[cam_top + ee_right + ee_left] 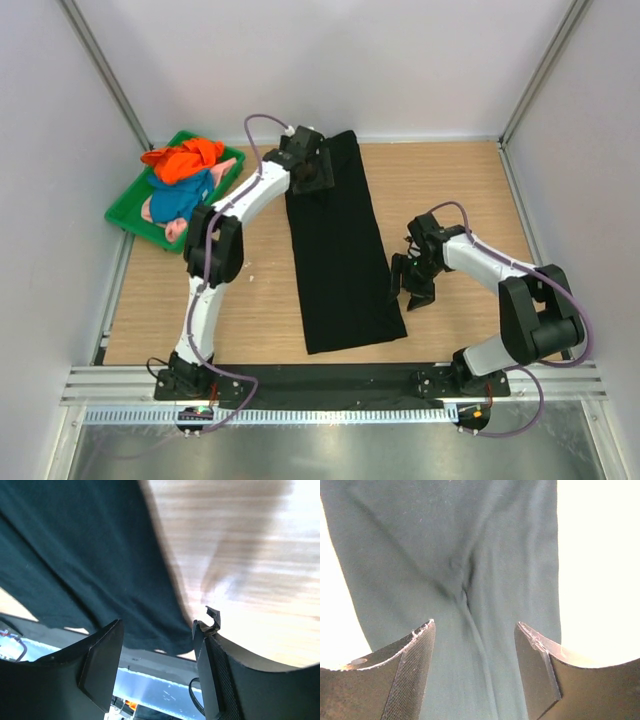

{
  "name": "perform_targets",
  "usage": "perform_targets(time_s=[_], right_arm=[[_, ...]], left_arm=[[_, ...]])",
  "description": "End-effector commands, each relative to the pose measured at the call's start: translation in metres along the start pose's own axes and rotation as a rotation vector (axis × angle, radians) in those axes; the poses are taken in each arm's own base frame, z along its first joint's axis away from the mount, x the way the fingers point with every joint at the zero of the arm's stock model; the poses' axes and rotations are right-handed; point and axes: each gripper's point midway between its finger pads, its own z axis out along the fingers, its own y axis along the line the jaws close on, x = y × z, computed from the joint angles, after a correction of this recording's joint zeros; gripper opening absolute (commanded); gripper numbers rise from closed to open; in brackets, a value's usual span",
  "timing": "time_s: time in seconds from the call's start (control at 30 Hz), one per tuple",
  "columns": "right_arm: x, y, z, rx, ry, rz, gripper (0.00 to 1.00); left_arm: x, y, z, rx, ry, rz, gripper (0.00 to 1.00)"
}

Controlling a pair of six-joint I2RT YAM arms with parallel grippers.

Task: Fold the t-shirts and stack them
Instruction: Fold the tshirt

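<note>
**Top external view.** The black t-shirt (340, 250) lies flat on the wooden tabletop (450, 180) as one long narrow strip. It runs from the far edge of the tabletop toward the arm bases. The left fingers (310, 170) are positioned over the middle of the strip's width, a little in from its far end. The right fingers (420, 290) are positioned astride the strip's right edge, near its near end. A green tray (125, 212) sits at the far left of the tabletop, well apart from the strip. It contains a loose heap consisting of an orange t-shirt (185, 160) on top, a blue t-shirt (185, 198) below it and a pink t-shirt (178, 228) at the near side.

**Left wrist view.** The left fingers (410, 680) stand wide apart. Nothing is clamped between them. The black t-shirt (445, 545) fills the field beyond them. A puckered crease in it runs down toward the gap between the fingers.

**Right wrist view.** The right fingers (100, 665) are spread apart and hold nothing. The black t-shirt (75, 555) occupies the left of the field. Its edge crosses diagonally toward the gap. Bare tabletop (240, 545) occupies the right of the field.
</note>
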Motion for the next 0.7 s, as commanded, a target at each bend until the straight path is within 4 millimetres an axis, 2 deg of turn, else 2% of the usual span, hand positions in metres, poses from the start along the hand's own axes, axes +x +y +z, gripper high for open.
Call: perform_targets(time_s=[0.0, 0.07, 0.13, 0.17, 0.2, 0.27, 0.3, 0.33, 0.37, 0.4, 0.43, 0.5, 0.53, 0.57, 0.67], right_arm=[[0.010, 0.005, -0.011, -0.038, 0.008, -0.015, 0.64], [0.016, 0.007, -0.013, -0.058, 0.028, -0.004, 0.64], [0.023, 0.005, -0.012, -0.055, 0.050, 0.007, 0.64], [0.024, 0.005, -0.013, -0.054, 0.050, 0.016, 0.64], [0.027, 0.003, -0.013, -0.048, 0.056, 0.028, 0.64], [0.031, 0.001, -0.016, -0.038, 0.061, 0.048, 0.64], [0.032, 0.001, -0.017, -0.036, 0.058, 0.052, 0.64], [0.033, 0.001, -0.019, -0.037, 0.059, 0.055, 0.64], [0.033, 0.001, -0.020, -0.041, 0.051, 0.058, 0.64], [0.033, 0.001, -0.021, -0.044, 0.052, 0.061, 0.64], [0.033, 0.002, -0.021, -0.054, 0.053, 0.060, 0.64], [0.036, 0.003, -0.019, -0.073, 0.067, 0.071, 0.64], [0.038, 0.003, -0.018, -0.077, 0.078, 0.076, 0.64], [0.040, 0.002, -0.016, -0.080, 0.089, 0.086, 0.64], [0.050, -0.001, -0.014, -0.089, 0.116, 0.109, 0.63]], left_arm=[[-0.041, -0.022, -0.094, 0.088, -0.093, 0.019, 0.66], [-0.029, -0.016, -0.120, 0.077, -0.041, 0.028, 0.66], [-0.002, -0.018, -0.137, 0.122, 0.055, 0.012, 0.65], [-0.001, -0.025, -0.163, 0.169, 0.041, -0.012, 0.64], [0.041, -0.006, -0.153, 0.138, 0.144, -0.031, 0.64], [0.073, -0.004, -0.164, 0.177, 0.192, -0.082, 0.62], [0.105, 0.011, -0.171, 0.160, 0.243, -0.113, 0.61], [0.127, 0.015, -0.176, 0.166, 0.278, -0.128, 0.60], [0.139, 0.015, -0.178, 0.180, 0.285, -0.169, 0.59], [0.148, 0.016, -0.191, 0.200, 0.276, -0.183, 0.59], [0.185, 0.035, -0.187, 0.153, 0.341, -0.198, 0.59], [0.205, 0.031, -0.196, 0.189, 0.349, -0.243, 0.58], [0.228, 0.043, -0.194, 0.160, 0.393, -0.272, 0.58], [0.241, 0.043, -0.197, 0.162, 0.413, -0.278, 0.58], [0.262, 0.047, -0.204, 0.134, 0.414, -0.298, 0.59]])
